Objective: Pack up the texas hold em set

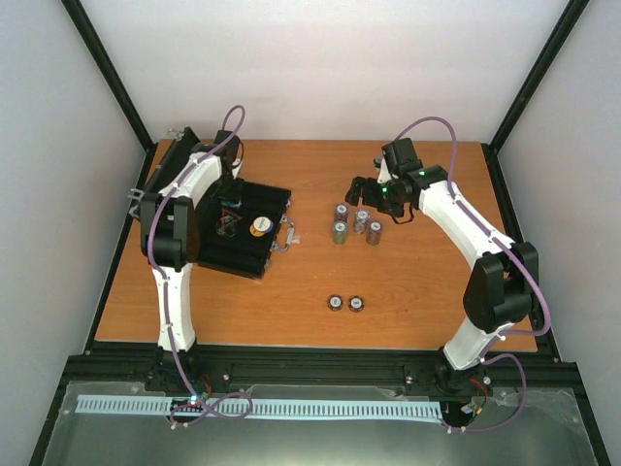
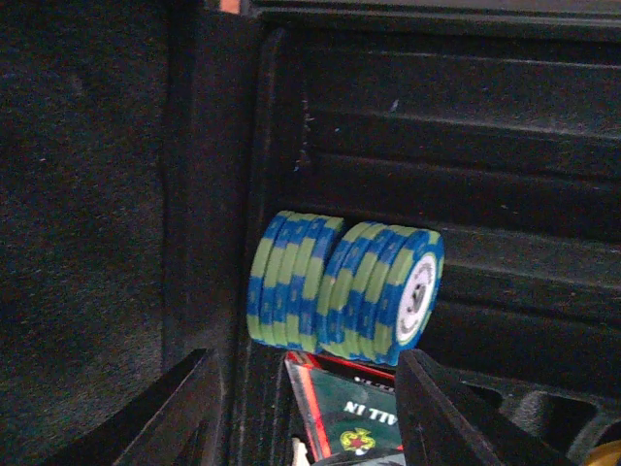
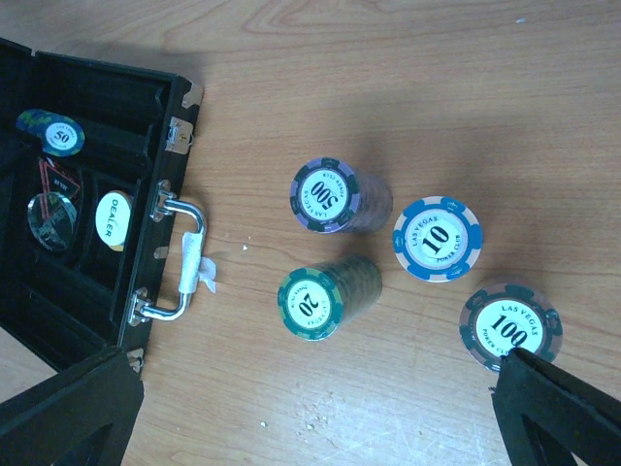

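**Four chip stacks under the R tool, case off to the L**

The surface [image 1: 417, 282] is brown wood. The black case [image 1: 264, 254] lies open on the L side, w/ its silver handle [image 3: 184, 254] facing the middle.

The L arm [image 1: 175, 233] reaches into the case. The L tool [image 2: 306, 388] is about half way apart & I see nothing in it. A blue-green chip stack [image 2: 344, 296] lies on its side in a slot just past the tips, long way running across. A DEALER disc [image 3: 114, 218] & a 50 chip [image 3: 53, 134] are in the case too.

The R arm [image 1: 466, 228] has its R tool [image 3: 315, 388] spread wide & empty, over four loose stacks on the surface, just R of the case. They stand up, long way pointing up: 500 stack [image 3: 325, 194], 20 stack [image 3: 310, 303], 10 stack [image 3: 437, 238], 100 stack [image 3: 511, 327]. The 100 stack sits right by one finger; the rest are a bit farther out.

The R arm is much nearer to them than the L arm, so I think R picks next, prob. from the top, squeezing the sides, then going L to the case.

Two small discs [image 1: 335, 304] lie flat nearer the arm bases, about mid between both arms.
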